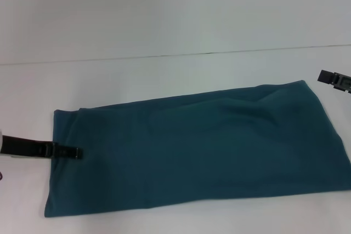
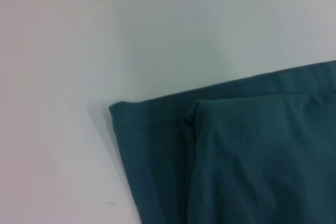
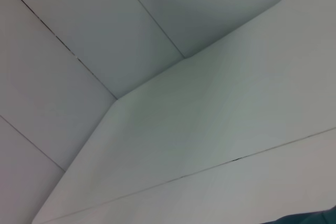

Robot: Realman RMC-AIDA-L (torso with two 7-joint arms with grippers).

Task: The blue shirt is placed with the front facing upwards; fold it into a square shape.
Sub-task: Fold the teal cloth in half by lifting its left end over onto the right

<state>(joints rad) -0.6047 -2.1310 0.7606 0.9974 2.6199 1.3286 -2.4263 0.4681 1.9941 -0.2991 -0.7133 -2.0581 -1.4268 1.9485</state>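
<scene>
The blue shirt (image 1: 197, 152) lies flat on the white table (image 1: 164, 31), folded into a long band with its plain side up. The left gripper (image 1: 77, 152) rests at the band's left end, the right gripper (image 1: 335, 80) hangs just off its far right corner; whether either gripper's fingers are spread I cannot tell

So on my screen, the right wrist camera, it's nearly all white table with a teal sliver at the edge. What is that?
Observer: The blue shirt, lying as a long folded rectangle on the table.
Operator: Is either arm on it?
Observer: The left gripper is at the shirt's left edge; the right gripper is off the cloth, beyond its right end.
Operator: Any print showing?
Observer: None; only plain fabric faces up.
</scene>
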